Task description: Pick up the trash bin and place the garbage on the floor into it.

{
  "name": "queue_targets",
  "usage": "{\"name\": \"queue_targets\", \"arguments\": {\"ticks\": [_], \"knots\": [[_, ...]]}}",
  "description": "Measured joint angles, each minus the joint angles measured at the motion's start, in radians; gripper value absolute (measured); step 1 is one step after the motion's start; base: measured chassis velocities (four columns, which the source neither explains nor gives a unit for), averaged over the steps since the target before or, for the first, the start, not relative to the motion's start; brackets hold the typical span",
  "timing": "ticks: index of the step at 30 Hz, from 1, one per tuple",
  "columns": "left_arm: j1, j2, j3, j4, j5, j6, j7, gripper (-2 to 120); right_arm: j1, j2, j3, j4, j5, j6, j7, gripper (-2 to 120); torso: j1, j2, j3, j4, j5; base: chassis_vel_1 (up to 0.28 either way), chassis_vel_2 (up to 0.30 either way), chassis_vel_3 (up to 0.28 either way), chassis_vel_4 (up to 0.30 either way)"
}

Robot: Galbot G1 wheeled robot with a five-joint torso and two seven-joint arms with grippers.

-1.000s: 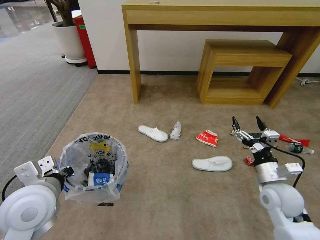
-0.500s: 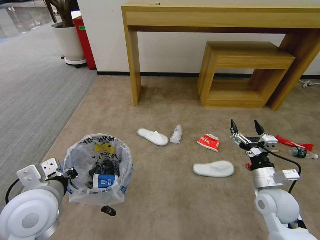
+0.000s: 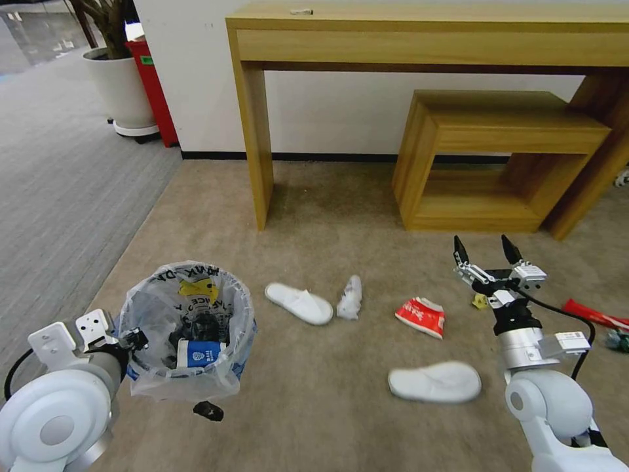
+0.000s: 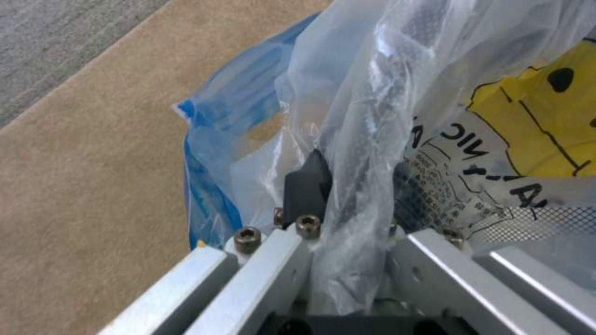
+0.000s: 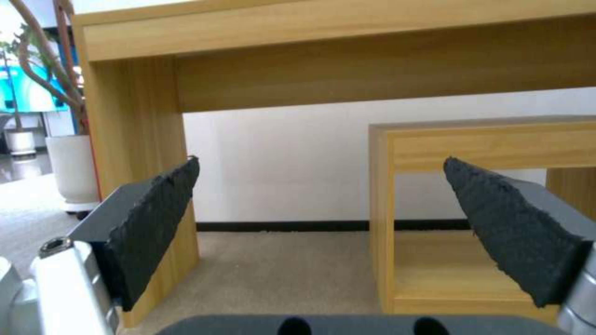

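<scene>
- The left end effector (image 3: pixel 134 339) is clamped on the rim of the trash bin (image 3: pixel 187 331), pinching the clear liner bag (image 4: pixel 372 139) along with it. The bin hangs low at the robot's left, above the floor (image 3: pixel 314 406), with a blue-and-white paper cup (image 3: pixel 196 353) already inside.
- The right end effector (image 3: pixel 488 252) is spread wide and holds nothing. It is raised above the carpet and faces the wooden shelf unit (image 3: pixel 498 157).
- Litter lies ahead: one slipper (image 3: pixel 299 303) beside a crumpled tissue (image 3: pixel 350 298), a red packet (image 3: pixel 421 316), a second slipper (image 3: pixel 435 381), and a red wrapper (image 3: pixel 593 313) at the far right.
- Risk, as I judge it: the grip partly bears on slippery plastic, so the bin could slide or tilt and spill.
- The dark scrap sits close beneath the bin and could be missed.
</scene>
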Motion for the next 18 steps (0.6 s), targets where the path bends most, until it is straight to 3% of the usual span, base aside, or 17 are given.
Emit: {"name": "queue_targets", "arguments": {"ticks": [12, 18], "knots": [[0.009, 0.003, -0.009, 0.000, 0.001, 0.000, 0.000, 0, 0.004, -0.035, -0.008, -0.009, -0.011, 0.001, 0.018, 100, -0.001, 0.000, -0.001, 0.0001, 0.0003, 0.014, -0.019, -0.012, 0.016], [0.013, 0.006, -0.011, -0.011, 0.000, 0.000, 0.000, 0, -0.036, -0.148, -0.006, 0.011, -0.077, -0.124, 0.022, 100, -0.001, 0.000, -0.001, 0.0001, 0.0004, 0.000, 0.000, 0.000, 0.000]]}}
